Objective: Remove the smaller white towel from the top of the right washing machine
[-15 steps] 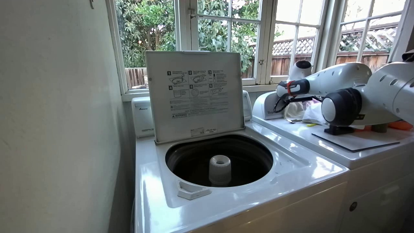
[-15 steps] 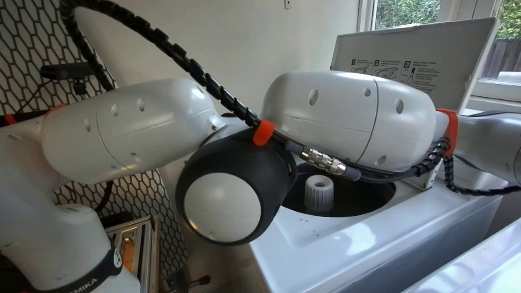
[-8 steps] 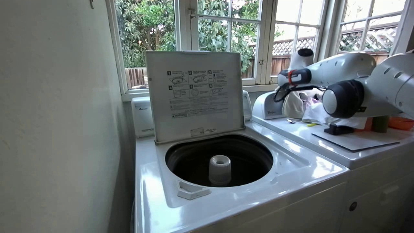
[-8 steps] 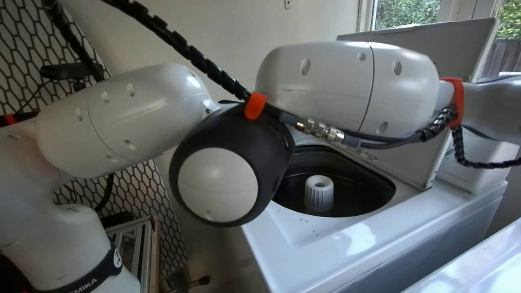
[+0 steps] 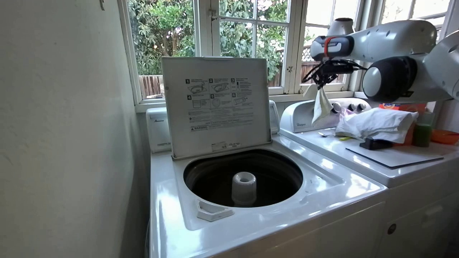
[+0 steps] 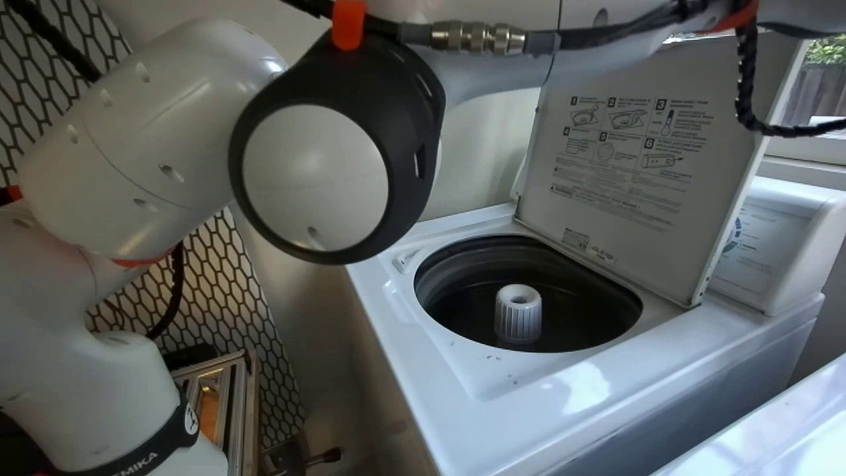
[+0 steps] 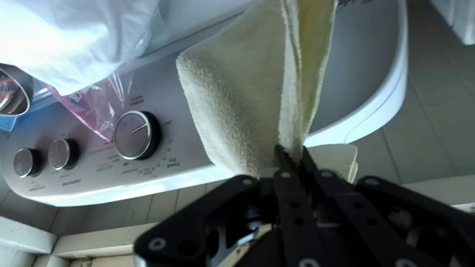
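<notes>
Lifting appears done: your gripper [image 7: 292,154] is clamped on the smaller white towel [image 7: 233,100], which hangs at its 6 o'clock in an exterior view, apparently clear of the dryer on the right. Left for you, by judgement: carrying it away and letting go. The towel is creamy terry, loosely folded, its edge seemingly stitched. At the gripper's 4 o'clock there, a smoother, rumpled white bundle [image 5: 376,123] lies on the machine's flat, glossy top.
</notes>
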{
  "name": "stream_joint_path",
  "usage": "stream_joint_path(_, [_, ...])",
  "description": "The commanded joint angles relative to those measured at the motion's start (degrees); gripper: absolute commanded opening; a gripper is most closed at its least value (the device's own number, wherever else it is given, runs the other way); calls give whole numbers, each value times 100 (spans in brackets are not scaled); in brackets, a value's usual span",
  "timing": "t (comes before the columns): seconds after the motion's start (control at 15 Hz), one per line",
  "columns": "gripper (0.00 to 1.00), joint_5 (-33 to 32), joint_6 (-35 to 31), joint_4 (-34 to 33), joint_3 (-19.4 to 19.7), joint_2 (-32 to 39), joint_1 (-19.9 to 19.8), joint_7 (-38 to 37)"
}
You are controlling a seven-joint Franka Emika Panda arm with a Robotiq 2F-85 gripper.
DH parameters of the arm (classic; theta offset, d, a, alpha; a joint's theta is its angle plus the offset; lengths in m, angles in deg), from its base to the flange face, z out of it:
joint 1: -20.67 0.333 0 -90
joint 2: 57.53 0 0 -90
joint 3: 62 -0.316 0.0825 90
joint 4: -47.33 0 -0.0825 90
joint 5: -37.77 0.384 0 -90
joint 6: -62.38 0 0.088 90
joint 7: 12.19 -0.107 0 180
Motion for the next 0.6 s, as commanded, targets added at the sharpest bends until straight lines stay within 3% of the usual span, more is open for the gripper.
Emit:
stream_joint_path(0.0, [2, 336, 1102, 301, -276, -444, -61, 421])
stream_joint_path(0.53, [2, 341, 3778, 58, -192, -275, -195, 434])
